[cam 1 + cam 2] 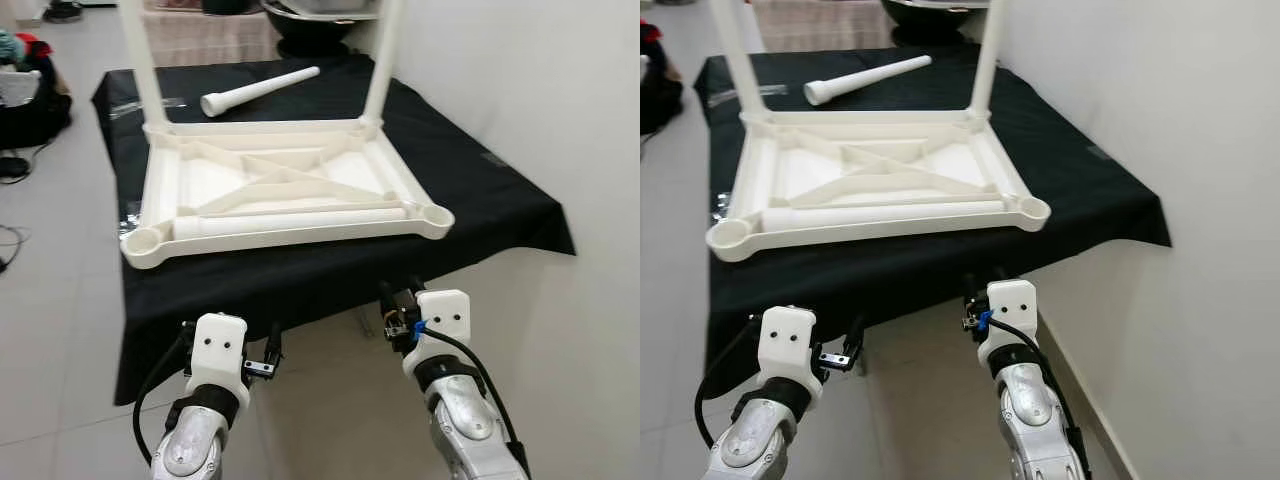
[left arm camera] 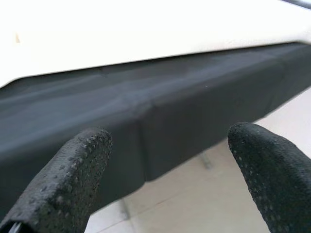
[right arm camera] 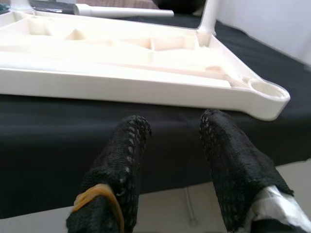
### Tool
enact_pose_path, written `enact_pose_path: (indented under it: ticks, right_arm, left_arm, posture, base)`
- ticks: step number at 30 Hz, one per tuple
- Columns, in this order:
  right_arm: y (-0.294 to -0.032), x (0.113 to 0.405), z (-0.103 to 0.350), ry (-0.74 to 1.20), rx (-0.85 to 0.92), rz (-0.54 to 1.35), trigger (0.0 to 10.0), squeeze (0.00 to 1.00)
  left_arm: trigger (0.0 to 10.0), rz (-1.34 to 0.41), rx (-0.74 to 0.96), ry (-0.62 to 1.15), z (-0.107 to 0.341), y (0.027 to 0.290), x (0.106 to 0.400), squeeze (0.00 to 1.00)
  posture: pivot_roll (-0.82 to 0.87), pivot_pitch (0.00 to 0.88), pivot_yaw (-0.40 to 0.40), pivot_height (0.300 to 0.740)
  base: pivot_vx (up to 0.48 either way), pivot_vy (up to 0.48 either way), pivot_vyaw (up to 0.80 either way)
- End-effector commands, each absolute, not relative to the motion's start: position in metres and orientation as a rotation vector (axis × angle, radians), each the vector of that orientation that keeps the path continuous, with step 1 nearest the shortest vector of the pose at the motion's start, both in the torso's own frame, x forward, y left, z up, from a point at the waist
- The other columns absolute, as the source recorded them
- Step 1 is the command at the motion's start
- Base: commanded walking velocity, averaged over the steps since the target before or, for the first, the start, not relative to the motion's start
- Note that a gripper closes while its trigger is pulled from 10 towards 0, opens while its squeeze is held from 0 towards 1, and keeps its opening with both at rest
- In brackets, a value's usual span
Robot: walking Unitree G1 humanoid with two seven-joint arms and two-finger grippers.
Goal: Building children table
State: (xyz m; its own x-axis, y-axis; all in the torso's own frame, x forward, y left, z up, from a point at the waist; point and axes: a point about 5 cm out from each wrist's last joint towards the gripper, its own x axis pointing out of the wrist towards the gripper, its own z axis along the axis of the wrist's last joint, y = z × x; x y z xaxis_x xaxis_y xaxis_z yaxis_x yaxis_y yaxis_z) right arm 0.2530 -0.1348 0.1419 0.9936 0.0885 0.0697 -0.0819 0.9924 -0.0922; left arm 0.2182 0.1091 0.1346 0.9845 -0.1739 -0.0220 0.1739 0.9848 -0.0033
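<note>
We hold both arms low at the bottom of the frame, before the near edge of the black cloth (image 1: 330, 275). The left gripper (image 2: 170, 174) is wide open; the right gripper (image 3: 170, 131) is open more narrowly, holding nothing. The white tabletop (image 1: 280, 190) lies upside down in the middle. We count two legs standing at its far corners and two loose legs: one (image 1: 290, 222) inside the tabletop, one (image 1: 258, 91) behind it. A wall (image 1: 560, 120) closes the right side.
</note>
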Motion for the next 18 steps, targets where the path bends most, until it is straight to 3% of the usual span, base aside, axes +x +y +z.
enact_pose_path:
  ticks: [1,14,18]
  right_arm:
    - [-0.1324,0.2518,0.14,-0.059,-0.083,0.091,10.0,0.0]
    - [-0.1352,0.2517,0.1401,-0.062,-0.078,0.082,10.0,0.0]
    - [-0.1355,0.2523,0.1397,-0.058,-0.079,0.081,10.0,0.0]
  left_arm:
    - [10.0,-0.162,-0.006,0.037,0.1325,0.1119,0.2163,0.0]
    - [10.0,-0.162,-0.005,0.043,0.1316,0.1109,0.2164,0.0]
    - [10.0,-0.159,-0.003,0.042,0.1318,0.1111,0.2168,0.0]
  posture:
    - [0.07,0.105,-0.085,0.74]
    - [0.07,0.109,-0.084,0.74]
    - [0.07,0.109,-0.085,0.74]
  base:
    - [0.0,0.442,0.0]
    - [0.0,0.446,0.0]
    - [0.0,0.0,-0.57]
